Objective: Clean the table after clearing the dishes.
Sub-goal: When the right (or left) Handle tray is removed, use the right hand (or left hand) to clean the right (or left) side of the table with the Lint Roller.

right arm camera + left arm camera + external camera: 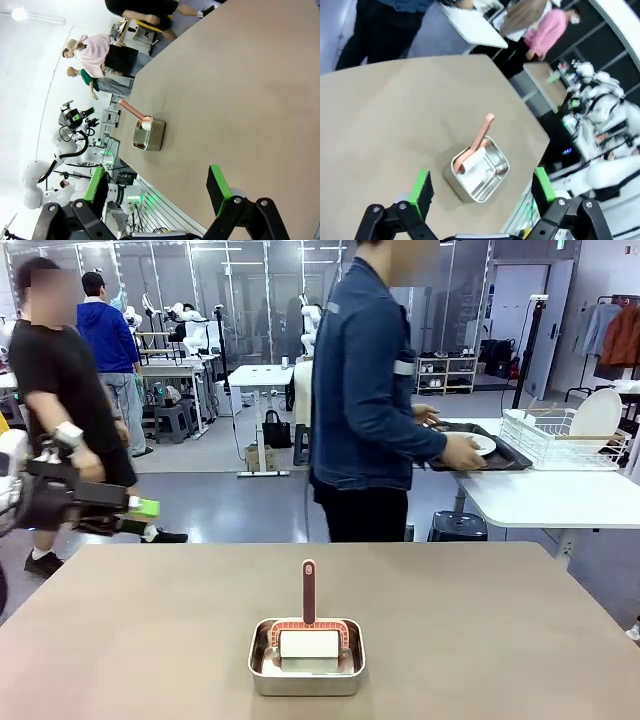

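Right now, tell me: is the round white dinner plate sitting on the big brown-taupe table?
No, the round white dinner plate sits on a dark tray on the white side table, at the person's hand.

A bright workshop hall with a grey floor [230, 510] and glass partitions [240, 300].
Strip lights [215, 248] glow along the far ceiling. At the right stands a white surface [560, 495] carrying a white wire dish rack [545, 440], with a dark stool [457, 526] beneath it. Farther back are a small white table [262, 375], a low shelf unit [447, 373] and, far right, a clothes rail [620, 330] with hanging garments.
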Motion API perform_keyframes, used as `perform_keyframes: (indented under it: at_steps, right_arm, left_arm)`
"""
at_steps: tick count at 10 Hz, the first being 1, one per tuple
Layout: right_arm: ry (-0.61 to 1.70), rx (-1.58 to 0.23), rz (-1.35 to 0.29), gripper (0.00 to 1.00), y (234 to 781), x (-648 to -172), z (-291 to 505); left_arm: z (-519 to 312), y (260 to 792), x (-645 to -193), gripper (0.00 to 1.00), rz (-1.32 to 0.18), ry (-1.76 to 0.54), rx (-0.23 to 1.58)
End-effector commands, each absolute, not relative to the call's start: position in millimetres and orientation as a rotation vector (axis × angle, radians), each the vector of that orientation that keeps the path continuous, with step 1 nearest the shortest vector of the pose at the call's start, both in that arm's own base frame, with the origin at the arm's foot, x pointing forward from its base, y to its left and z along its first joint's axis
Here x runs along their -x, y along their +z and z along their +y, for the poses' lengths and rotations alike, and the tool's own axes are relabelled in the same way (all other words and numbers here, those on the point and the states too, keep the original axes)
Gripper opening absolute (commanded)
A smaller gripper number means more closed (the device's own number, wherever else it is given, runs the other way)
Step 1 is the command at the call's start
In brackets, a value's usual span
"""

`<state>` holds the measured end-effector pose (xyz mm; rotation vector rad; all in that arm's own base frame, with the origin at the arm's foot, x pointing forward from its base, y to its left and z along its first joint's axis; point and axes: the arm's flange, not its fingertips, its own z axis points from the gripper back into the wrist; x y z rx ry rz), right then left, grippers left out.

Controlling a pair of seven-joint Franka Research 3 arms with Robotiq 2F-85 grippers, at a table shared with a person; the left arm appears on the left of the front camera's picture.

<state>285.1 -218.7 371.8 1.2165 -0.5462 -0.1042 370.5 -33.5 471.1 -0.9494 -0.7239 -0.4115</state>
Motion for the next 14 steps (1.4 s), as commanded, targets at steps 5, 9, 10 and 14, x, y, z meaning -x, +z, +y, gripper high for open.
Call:
perform_keyframes:
  at_steps: [5, 9, 10, 14]
  right_arm:
    - [-0.083, -1.217, -0.557, 1.0, 372.3, -282.1, -219.0]
    - [-0.083, -1.217, -0.557, 1.0, 372.3, -282.1, -219.0]
    - [-0.083, -1.217, -0.557, 1.0, 372.3, -282.1, -219.0]
    - [-0.083, -1.217, -0.557, 1.0, 372.3, -282.1, -219.0]
  left_arm:
    - [-144.6, 537.2, -384.6, 1.0, -0.692, -0.895, 0.562]
    - [-207.3, 573.7, -421.6, 1.0, -0.529, -1.151, 0.394]
    - [-223.5, 579.1, -428.1, 1.0, -0.498, -1.203, 0.363]
    - [-294.9, 569.7, -434.8, 1.0, -0.371, -1.403, 0.244]
